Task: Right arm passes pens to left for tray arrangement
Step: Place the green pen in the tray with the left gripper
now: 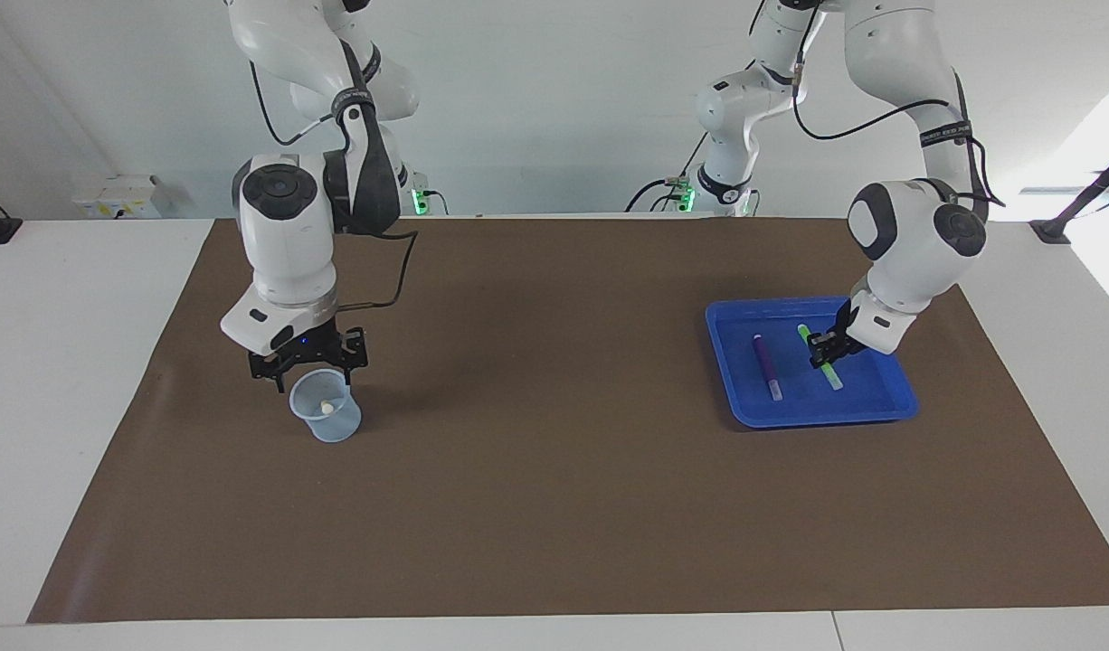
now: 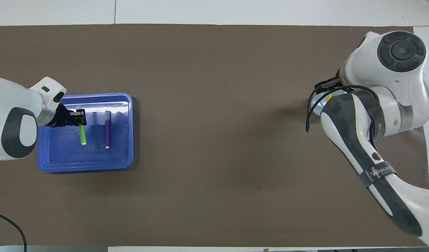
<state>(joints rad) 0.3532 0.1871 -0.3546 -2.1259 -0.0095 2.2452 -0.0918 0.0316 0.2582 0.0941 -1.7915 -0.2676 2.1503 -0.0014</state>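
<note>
Evidently two of the three pens are already down in the blue tray (image 1: pixel 889 411), which sits toward the left arm's end of the brown mat (image 1: pixel 554 506). The purple pen (image 1: pixel 765 364) lies flat on the tray floor, and the green pen (image 1: pixel 819 359) lies just beside it, roughly parallel. The left gripper (image 1: pixel 827 350) is low in the tray with its fingers on either side of the green pen's middle; they look pinched on the barrel, though whether it is gripped or just released I would not swear. The right gripper (image 1: pixel 308 364) hangs directly over the small translucent cup (image 1: pixel 327 409) toward the right arm's end of the mat, its fingers spread about the width of the rim and holding nothing. Inside the cup stands the yellow pen (image 2: pixel 329 97), only its whitish tip showing from across the table and a yellow sliver from above. These markers should be very light and stiff, with smooth round plastic barrels that could twist or slip in a two-finger pinch. I would take the yellow one just below its top end, squarely across the barrel, and lift it straight up so that the flimsy cup does not tip.
</note>
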